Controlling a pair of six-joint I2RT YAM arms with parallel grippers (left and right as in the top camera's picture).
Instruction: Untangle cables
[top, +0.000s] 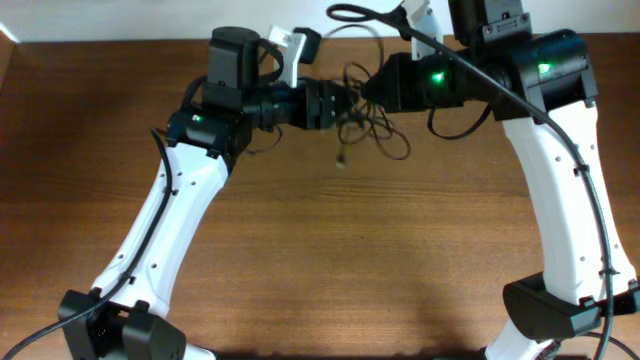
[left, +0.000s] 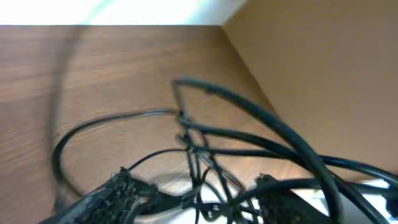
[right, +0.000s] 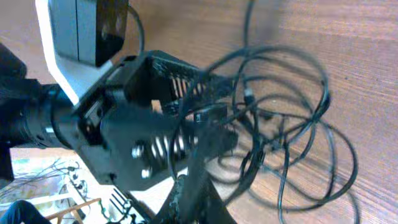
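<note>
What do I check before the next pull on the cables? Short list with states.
1. Left gripper jaws apart with strands between them: ok.
2. Right gripper holding a strand: cannot tell, its own view is blurred.
3. Cables separated: not ok, they are one knotted clump.
4. Room between the grippers: not ok, they sit nearly nose to nose in the overhead view.
5. Plug end away from both grippers: ok.
</note>
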